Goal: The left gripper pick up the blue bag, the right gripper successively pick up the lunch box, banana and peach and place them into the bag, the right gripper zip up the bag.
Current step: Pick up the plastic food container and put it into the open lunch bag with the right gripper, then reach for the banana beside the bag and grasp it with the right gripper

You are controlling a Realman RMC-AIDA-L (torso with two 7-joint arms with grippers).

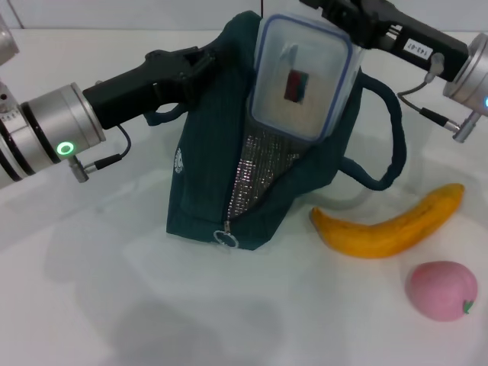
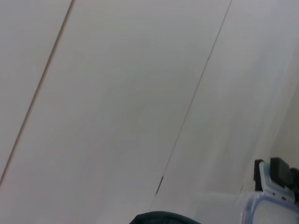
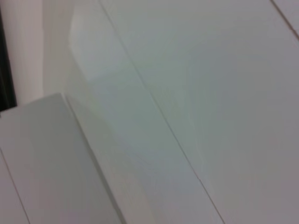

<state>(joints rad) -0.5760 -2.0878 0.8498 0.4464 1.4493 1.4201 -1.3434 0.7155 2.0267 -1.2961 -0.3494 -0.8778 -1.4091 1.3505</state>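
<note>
Lunch box (image 1: 301,76) was halfway into the blue bag (image 1: 229,168), tipped on edge, its lower corner poking into the silver-lined opening. Right claw (image 1: 347,27) had it clamped by the upper end, so the box hung straight below that claw. Left claw (image 1: 202,65) was pinched shut on the bag's top edge, holding the mouth up and open, with the zipper pull (image 1: 223,238) hanging well below it near the tabletop (image 1: 91,290).

If you ask me, the trick at that point was to keep the left side lifted and taut, slide the box down along the lining without snagging the zipper teeth, and let go only once it sat deep.

Banana (image 1: 389,225) and peach (image 1: 441,290) were both waiting on the tabletop, well below the right claw, close together.
</note>
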